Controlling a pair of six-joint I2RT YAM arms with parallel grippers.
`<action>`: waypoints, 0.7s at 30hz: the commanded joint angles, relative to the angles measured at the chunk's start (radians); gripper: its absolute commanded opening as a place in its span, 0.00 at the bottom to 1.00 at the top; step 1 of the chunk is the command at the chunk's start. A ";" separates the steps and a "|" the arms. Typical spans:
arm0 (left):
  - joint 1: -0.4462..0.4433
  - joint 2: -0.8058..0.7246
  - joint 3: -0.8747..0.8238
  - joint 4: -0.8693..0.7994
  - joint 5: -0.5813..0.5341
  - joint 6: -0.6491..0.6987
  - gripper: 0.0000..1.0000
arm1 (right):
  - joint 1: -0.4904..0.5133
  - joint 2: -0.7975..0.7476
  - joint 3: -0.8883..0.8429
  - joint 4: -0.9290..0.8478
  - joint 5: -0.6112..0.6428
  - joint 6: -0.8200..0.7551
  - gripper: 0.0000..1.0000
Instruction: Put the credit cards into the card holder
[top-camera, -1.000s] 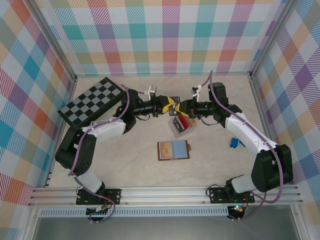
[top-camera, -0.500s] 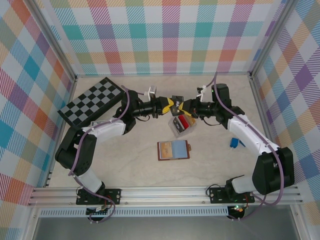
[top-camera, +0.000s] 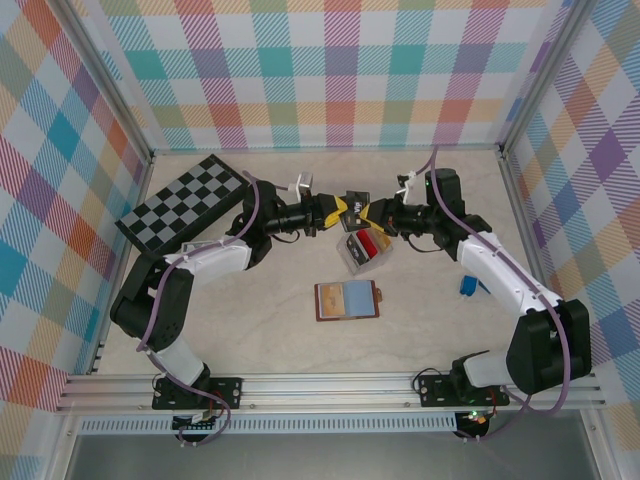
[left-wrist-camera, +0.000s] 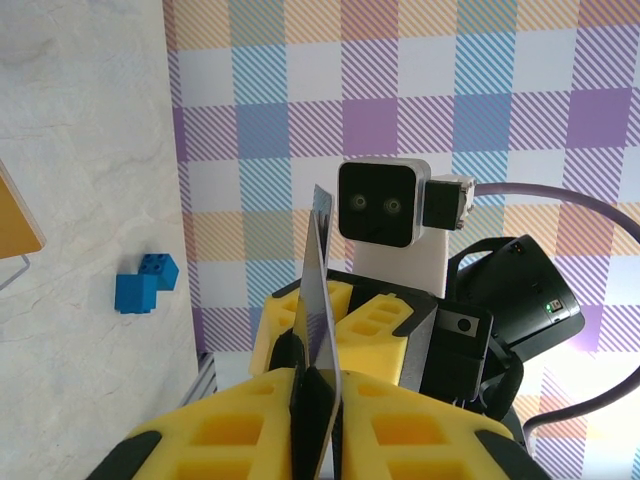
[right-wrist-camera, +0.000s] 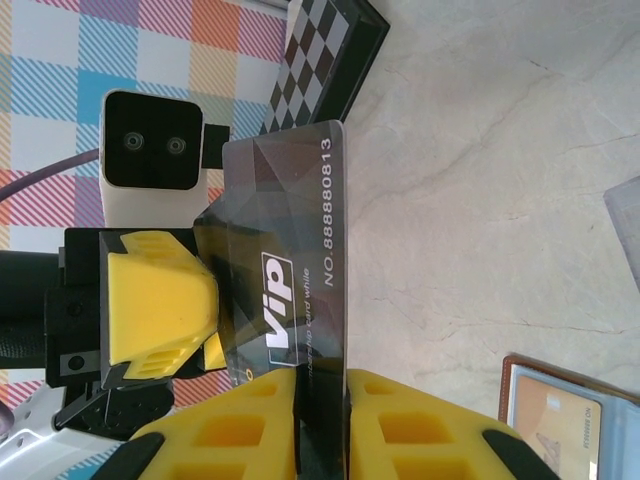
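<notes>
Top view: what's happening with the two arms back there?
It looks like two cards being slid apart in mid-air. The left gripper and the right gripper hold two overlapping black cards between them, just beyond the clear tray, which holds a red card. The card holder lies open nearer the bases, with a tan card in it.

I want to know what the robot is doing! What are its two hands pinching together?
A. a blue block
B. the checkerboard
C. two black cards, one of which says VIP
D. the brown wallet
C: the black card marked VIP sits between the yellow fingers of the right gripper, and the left gripper pinches the other black card.
</notes>
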 joint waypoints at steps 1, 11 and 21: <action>-0.002 -0.015 -0.001 0.092 0.012 0.009 0.13 | -0.014 0.004 -0.026 -0.056 0.058 0.003 0.19; -0.001 -0.012 -0.002 0.058 0.005 0.035 0.03 | -0.018 0.004 -0.018 -0.057 0.051 -0.001 0.21; 0.001 -0.044 -0.002 -0.103 -0.003 0.148 0.00 | -0.019 -0.001 0.007 -0.125 0.097 -0.043 0.20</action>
